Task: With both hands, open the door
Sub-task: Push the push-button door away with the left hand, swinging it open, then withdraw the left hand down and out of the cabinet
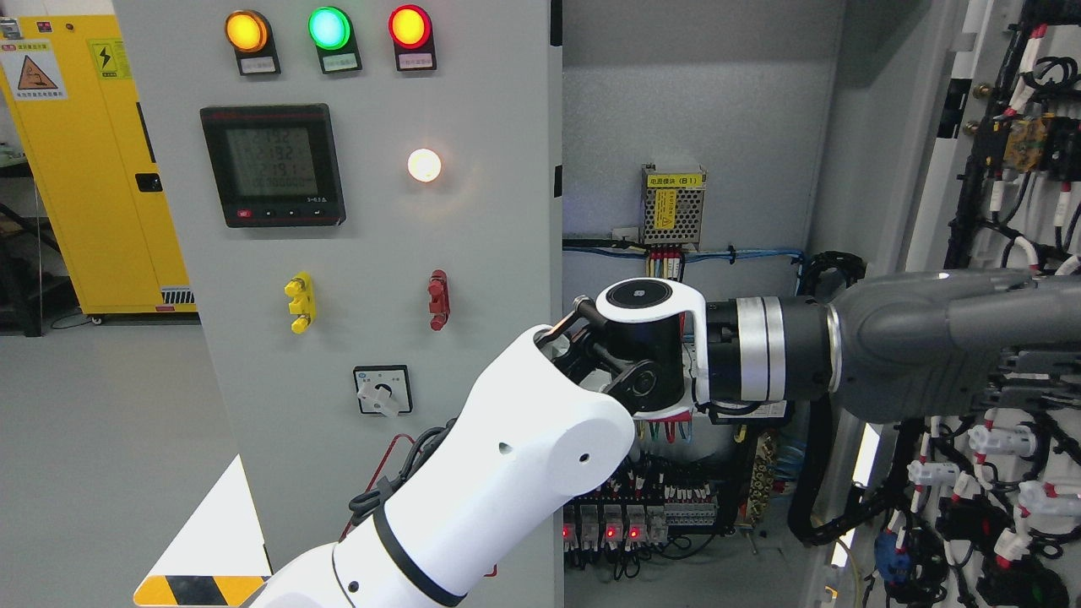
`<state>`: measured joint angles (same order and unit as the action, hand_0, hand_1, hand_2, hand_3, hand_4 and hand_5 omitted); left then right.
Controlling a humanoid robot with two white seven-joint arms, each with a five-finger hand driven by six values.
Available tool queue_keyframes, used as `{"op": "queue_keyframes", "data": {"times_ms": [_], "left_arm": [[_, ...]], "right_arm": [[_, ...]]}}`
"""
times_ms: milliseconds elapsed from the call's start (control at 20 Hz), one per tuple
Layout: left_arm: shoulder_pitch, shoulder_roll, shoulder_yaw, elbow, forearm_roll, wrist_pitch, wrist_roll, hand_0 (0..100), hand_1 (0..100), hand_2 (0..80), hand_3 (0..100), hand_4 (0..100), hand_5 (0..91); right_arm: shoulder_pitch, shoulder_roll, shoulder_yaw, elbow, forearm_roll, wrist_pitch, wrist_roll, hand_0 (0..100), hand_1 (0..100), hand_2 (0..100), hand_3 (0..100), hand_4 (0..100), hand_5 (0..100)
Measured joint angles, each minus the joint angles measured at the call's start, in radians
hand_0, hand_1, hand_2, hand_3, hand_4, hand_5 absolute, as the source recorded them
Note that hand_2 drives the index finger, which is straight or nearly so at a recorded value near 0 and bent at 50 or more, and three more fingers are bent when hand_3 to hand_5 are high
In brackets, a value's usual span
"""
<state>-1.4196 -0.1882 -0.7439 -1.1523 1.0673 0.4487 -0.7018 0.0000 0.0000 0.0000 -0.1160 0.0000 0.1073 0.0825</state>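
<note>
Left hand [937, 355] reaches the open door [996, 253], grip unclear.

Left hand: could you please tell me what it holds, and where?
Cannot tell: the left hand reaches across the open door on its inner side and runs off the picture's right edge.

4 indicator lamps [328, 28], 1 meter [272, 165], 2 handles [299, 302], 1 rotary switch [382, 390]

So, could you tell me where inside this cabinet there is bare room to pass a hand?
Free: the bare grey back panel above the power supply, between the closed door's edge and the side wall. Crowded: the left arm crosses mid-height, terminal blocks and wiring fill the bottom, and cables cover the open door.
</note>
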Motion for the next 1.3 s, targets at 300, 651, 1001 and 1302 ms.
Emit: {"op": "queue_keyframes", "data": {"times_ms": [300,651,1001,1302], "left_arm": [[0.0,0.001,-0.006,-0.002,0.006,-0.003,0.0,12,56,0.0,0,0,0.0],[0.05,0.011,0.053,-0.027,-0.004,0.065,0.001,12,56,0.0,0,0,0.0],[0.198,0.096,0.115,-0.132,-0.047,0.075,-0.003,12,56,0.0,0,0,0.0],[0.441,0.21,0.144,-0.28,-0.172,-0.016,-0.003,12,56,0.0,0,0,0.0]], "right_arm": [[0.0,0.0,0.0,0.0,0.0,0.0,0.0,0,50,4,0,0,0],[0.0,0.0,0.0,0.0,0.0,0.0,0.0,0,50,4,0,0,0],[0.0,0.0,0.0,0.0,0.0,0.0,0.0,0,50,4,0,0,0],[0.0,0.0,0.0,0.0,0.0,0.0,0.0,0,50,4,0,0,0]]}}
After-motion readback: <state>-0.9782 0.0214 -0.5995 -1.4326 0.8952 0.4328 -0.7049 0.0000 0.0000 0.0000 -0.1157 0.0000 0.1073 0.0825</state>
